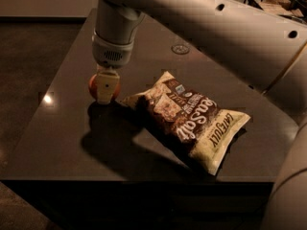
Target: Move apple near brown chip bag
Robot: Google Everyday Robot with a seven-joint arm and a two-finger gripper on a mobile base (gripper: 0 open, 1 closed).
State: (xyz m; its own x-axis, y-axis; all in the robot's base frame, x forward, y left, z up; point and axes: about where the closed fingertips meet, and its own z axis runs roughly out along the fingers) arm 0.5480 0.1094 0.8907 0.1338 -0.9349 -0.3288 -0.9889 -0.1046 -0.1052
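The brown chip bag (192, 121) lies flat on the dark table (62, 143), its dark middle with white "Sea Salt" lettering and cream ends, stretching from centre toward the front right. My gripper (105, 89) hangs down from the arm at the left of the bag and is shut on the apple (92, 85), a small red-orange fruit mostly hidden behind the cream fingers. The apple is just above the table, a short gap left of the bag's near corner.
The big white arm (206, 28) crosses the top of the view from the right. A clear bottle stands on the table behind the bag. A dark wire basket (268, 1) stands at the far right back. The table's front edge runs below the bag.
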